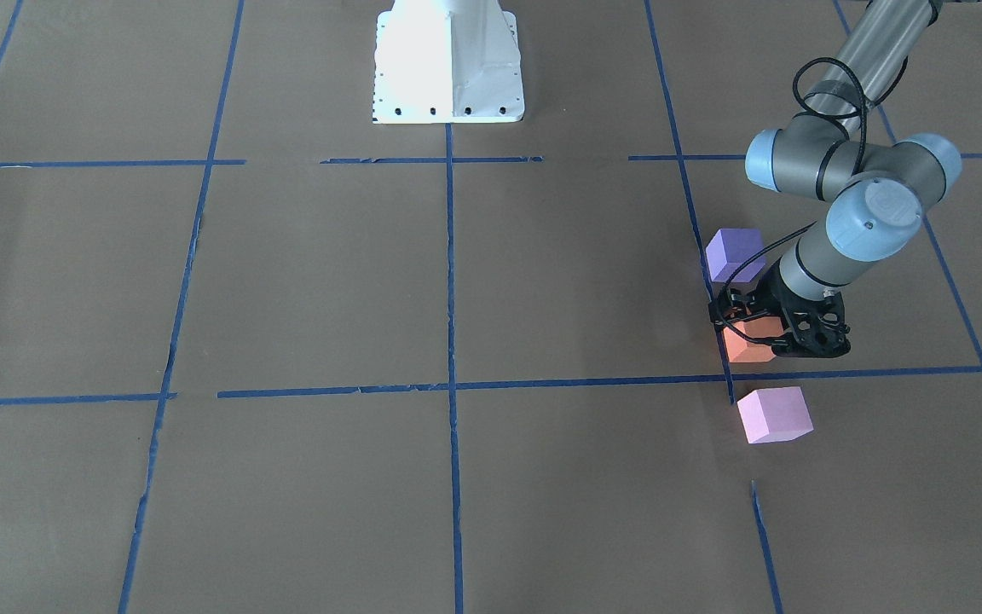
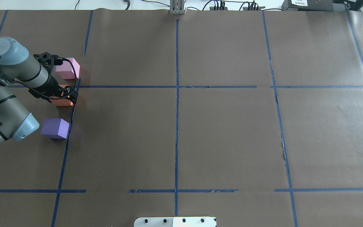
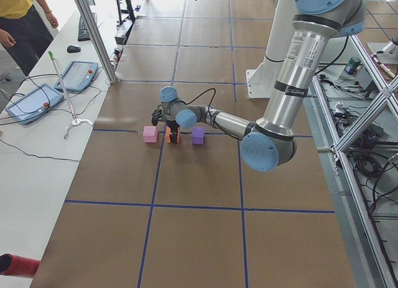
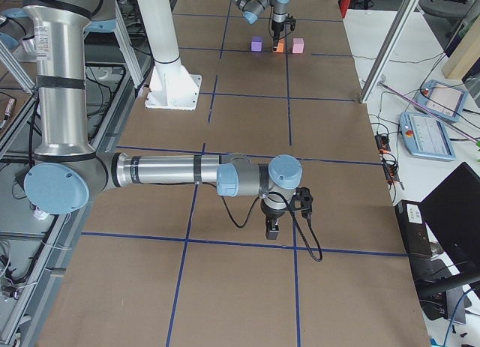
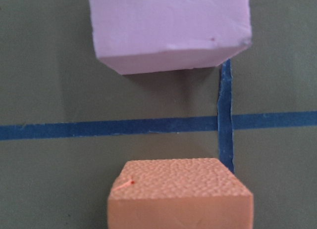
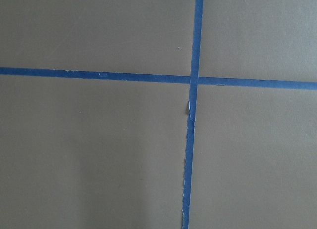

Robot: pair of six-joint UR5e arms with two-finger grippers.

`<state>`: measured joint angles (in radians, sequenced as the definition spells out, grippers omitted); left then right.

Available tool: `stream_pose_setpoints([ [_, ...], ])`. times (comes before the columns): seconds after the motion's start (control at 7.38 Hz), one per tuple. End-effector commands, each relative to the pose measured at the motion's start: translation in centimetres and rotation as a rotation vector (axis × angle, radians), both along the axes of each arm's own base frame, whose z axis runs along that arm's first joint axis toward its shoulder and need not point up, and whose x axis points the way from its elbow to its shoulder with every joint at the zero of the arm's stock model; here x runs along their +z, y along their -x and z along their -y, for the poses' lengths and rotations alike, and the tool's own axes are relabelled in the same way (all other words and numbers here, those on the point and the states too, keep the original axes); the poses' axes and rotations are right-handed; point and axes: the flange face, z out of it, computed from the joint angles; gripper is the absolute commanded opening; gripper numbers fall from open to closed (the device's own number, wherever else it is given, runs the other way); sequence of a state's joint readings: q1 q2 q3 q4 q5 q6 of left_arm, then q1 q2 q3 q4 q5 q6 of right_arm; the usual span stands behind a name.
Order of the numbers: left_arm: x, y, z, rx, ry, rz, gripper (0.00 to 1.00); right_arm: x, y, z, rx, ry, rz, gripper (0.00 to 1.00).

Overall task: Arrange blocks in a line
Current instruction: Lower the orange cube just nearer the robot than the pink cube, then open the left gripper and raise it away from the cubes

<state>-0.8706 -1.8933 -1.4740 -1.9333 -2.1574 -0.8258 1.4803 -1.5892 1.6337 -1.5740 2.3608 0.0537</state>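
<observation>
Orange foam cube (image 1: pixel 745 343) sits on the table in the robot's near-left area, between a violet-purple foam cube (image 1: pixel 734 253) on the robot's side and a pale pink foam cube (image 1: pixel 774 414) on the operators' side. All three are near each other with gaps between them, none touching. They run in a rough row just beside a blue tape line (image 1: pixel 685 179). The pink one looks turned a bit against the other two.

The left arm's black two-finger gripper (image 1: pixel 762 333) is down over the orange cube, one finger on each side. I cannot tell whether it is pinching the cube or just straddling it; the wrist view shows no fingers.

My read: the line is basically there. Left to do is let go if need be, pull up clear, and maybe square up the pink cube.

The right arm's gripper (image 4: pixel 274 228) hangs clear above the brown paper table cover (image 1: pixel 542 281), well apart from the cubes. It shows only in the side view, so I cannot tell if it is open or closed.

Nothing blocks the row. The purple and pink neighbours are near enough that a sloppy retreat could nudge them. The white robot base plate (image 1: pixel 448 68) is well apart.
</observation>
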Motion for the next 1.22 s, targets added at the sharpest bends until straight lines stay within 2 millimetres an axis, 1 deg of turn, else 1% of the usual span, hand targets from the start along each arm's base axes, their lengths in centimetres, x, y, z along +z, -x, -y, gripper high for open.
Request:
stream_pose_setpoints([
  [0.0, -2.0, 0.8, -0.4, -0.006, -0.032, -0.027, 1.00, 0.0, 0.0, 0.0, 0.000, 0.000, 0.000, 1.00],
  [0.14, -4.5, 2.4, -0.9, -0.023, -0.066, -0.053, 1.00, 0.0, 0.0, 0.0, 0.000, 0.000, 0.000, 1.00],
  [0.27, -4.7, 4.2, -2.3, -0.033, -0.074, -0.057, 1.00, 0.0, 0.0, 0.0, 0.000, 0.001, 0.000, 1.00],
  [0.41, -6.5, 6.8, -2.6, -0.064, -0.075, -0.057, 1.00, 0.0, 0.0, 0.0, 0.000, 0.001, 0.000, 1.00],
  [0.54, -8.9, 10.7, -1.9, -0.124, -0.061, -0.043, 1.00, 0.0, 0.0, 0.0, 0.000, 0.000, 0.000, 1.00],
  [0.68, -10.3, 15.2, -0.4, -0.202, -0.053, -0.036, 1.00, 0.0, 0.0, 0.0, 0.000, 0.000, 0.002, 1.00],
  [0.81, -11.1, 16.3, -0.4, -0.218, -0.065, -0.044, 1.00, 0.0, 0.0, 0.0, 0.000, 0.000, 0.000, 1.00],
  [1.08, -11.1, 16.4, -0.5, -0.198, -0.087, -0.042, 1.00, 0.0, 0.0, 0.0, 0.000, 0.000, 0.000, 1.00],
])
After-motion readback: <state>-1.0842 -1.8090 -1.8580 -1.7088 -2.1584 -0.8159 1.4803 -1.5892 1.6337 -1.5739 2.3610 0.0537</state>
